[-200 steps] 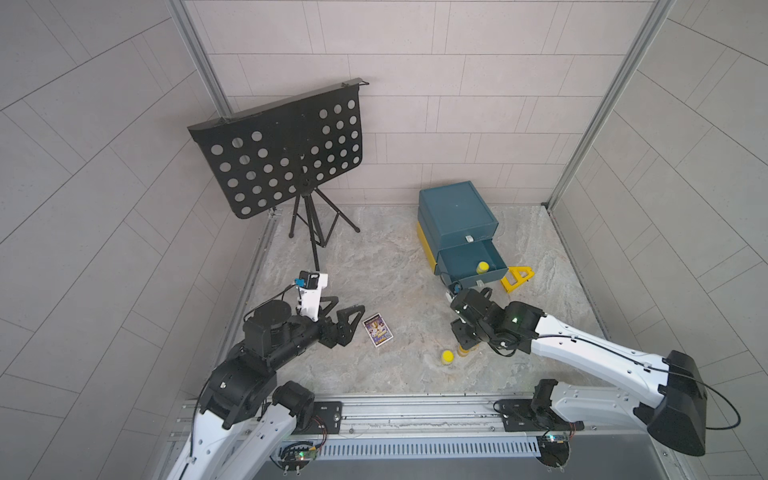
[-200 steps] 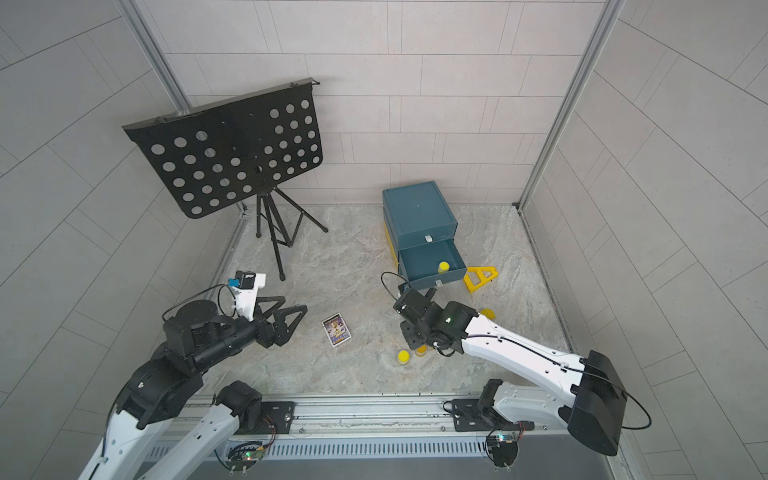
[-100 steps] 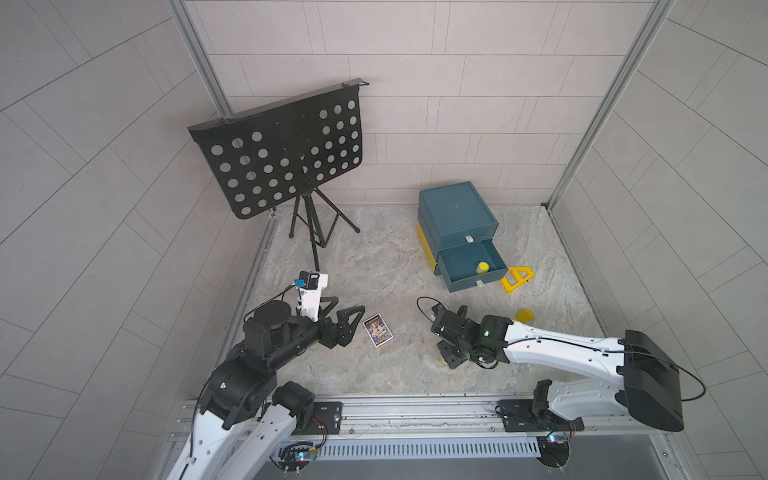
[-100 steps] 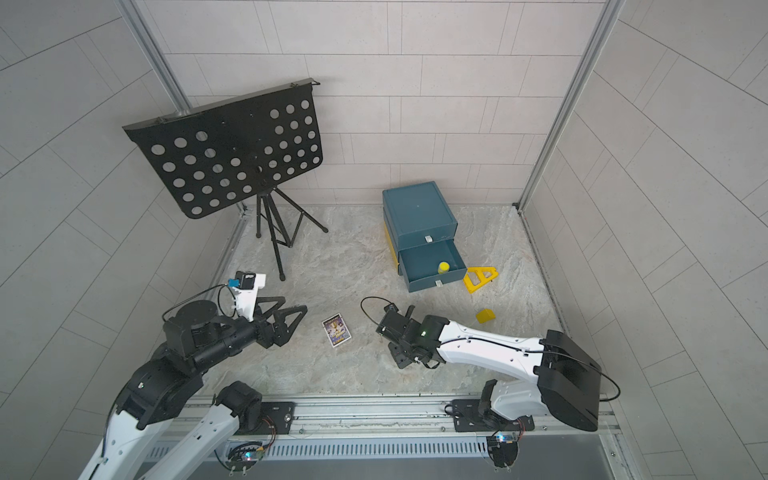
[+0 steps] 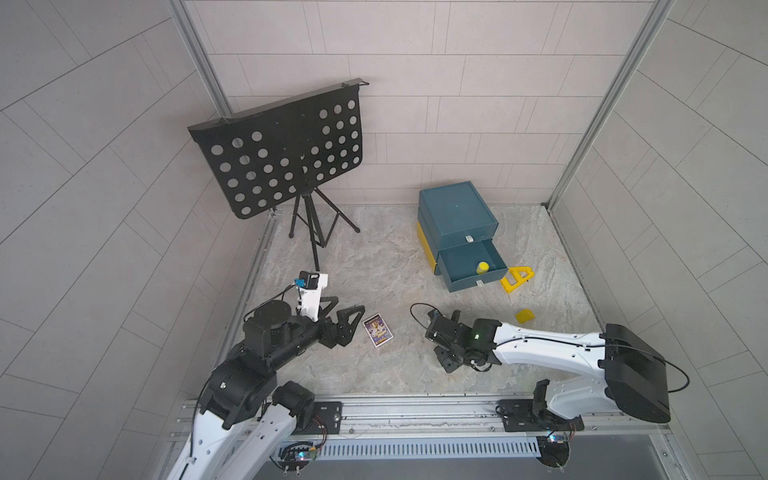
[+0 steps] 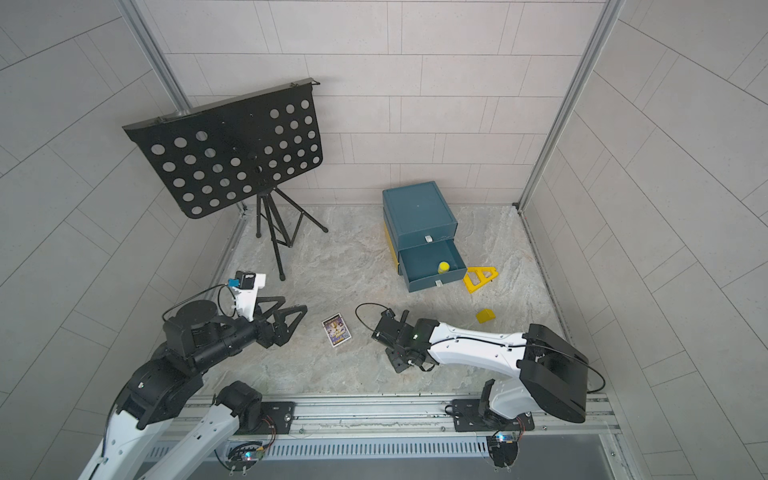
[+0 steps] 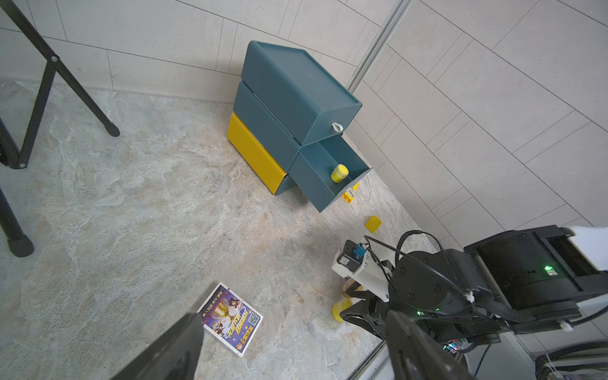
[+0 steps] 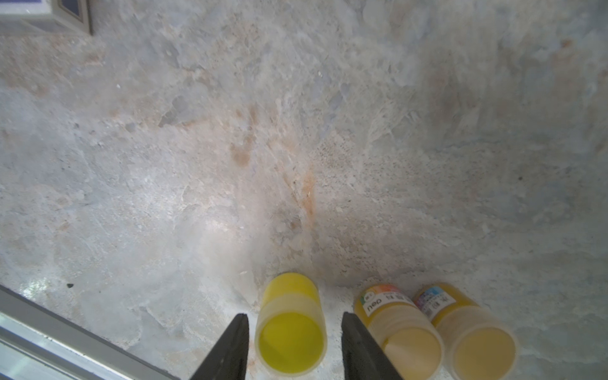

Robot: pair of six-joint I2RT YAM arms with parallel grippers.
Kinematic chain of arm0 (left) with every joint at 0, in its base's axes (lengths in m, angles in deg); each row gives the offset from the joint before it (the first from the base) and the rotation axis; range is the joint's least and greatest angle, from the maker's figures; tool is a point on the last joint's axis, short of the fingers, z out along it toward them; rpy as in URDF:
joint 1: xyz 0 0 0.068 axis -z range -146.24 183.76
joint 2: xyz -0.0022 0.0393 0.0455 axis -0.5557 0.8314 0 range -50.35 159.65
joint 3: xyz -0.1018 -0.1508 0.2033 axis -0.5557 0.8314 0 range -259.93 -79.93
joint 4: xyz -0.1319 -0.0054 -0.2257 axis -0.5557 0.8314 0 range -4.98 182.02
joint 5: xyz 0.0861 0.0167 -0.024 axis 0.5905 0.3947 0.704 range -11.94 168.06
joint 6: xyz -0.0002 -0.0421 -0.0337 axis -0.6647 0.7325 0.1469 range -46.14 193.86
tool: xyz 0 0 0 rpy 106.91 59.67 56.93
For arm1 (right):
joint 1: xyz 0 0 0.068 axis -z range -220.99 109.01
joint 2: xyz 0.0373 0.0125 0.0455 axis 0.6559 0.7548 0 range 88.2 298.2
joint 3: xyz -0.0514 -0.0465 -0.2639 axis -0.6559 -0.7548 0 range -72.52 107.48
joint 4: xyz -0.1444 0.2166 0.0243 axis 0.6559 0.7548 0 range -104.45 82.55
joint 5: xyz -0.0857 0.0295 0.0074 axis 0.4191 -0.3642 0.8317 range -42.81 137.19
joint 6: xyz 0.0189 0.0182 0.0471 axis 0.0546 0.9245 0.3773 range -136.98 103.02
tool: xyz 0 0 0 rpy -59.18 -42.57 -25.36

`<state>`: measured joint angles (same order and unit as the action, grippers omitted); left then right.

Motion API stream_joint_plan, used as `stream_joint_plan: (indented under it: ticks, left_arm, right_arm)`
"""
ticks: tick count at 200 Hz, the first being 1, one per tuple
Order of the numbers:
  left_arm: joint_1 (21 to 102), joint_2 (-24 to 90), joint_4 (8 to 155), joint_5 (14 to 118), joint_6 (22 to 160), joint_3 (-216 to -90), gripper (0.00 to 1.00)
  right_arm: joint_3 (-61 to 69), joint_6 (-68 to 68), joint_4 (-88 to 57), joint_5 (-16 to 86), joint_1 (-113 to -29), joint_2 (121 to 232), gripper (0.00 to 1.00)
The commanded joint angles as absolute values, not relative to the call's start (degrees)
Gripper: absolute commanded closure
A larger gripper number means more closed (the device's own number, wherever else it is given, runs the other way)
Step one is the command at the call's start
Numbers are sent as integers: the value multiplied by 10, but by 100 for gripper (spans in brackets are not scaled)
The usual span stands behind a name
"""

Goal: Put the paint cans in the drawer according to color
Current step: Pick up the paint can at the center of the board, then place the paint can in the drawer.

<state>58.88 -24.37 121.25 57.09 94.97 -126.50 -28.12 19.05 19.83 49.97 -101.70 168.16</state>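
A bright yellow paint can (image 8: 291,329) stands on the stone floor between the jaws of my right gripper (image 8: 295,316), which is open with a gap on each side. Two orange-amber paint cans (image 8: 394,322) (image 8: 467,329) stand close beside it. In both top views the right gripper (image 5: 449,360) (image 6: 401,360) covers these cans. The left wrist view shows the yellow one (image 7: 339,309) under that arm. Another yellow paint can (image 5: 483,267) sits in the open drawer (image 5: 459,259) of the teal unit. My left gripper (image 5: 349,304) hovers open and empty beside the card.
A printed card (image 5: 378,329) lies between the arms. A black music stand (image 5: 282,153) rises at the back left. A yellow triangular piece (image 5: 516,279) lies by the drawer front, with a small yellow block (image 5: 524,316) nearer. The metal rail (image 5: 415,409) runs along the front.
My right arm swung from near the drawer toward the front and came down over the yellow can on the floor, jaws either side of it. The left arm has not moved.
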Motion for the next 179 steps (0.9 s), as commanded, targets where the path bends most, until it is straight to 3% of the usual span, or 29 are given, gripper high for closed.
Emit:
stream_joint_plan:
  ticks: [1, 24, 78, 127, 179]
  left_arm:
    - [585, -249, 1200, 574, 948, -1264, 6]
    - [585, -248, 1200, 575, 948, -1263, 6]
    - [585, -248, 1200, 575, 948, -1263, 6]
    - [585, -247, 1200, 574, 949, -1264, 6]
    - [585, -248, 1200, 573, 950, -1263, 6]
  right_arm:
    - [-292, 196, 194, 508, -1019, 1690, 51]
    - [-291, 197, 191, 509, -1019, 1693, 53]
    - [-286, 202, 204, 523, -1019, 1679, 69]
    - [-217, 189, 285, 594, -1011, 1596, 72]
    - [-58, 80, 344, 566, -830, 1605, 72]
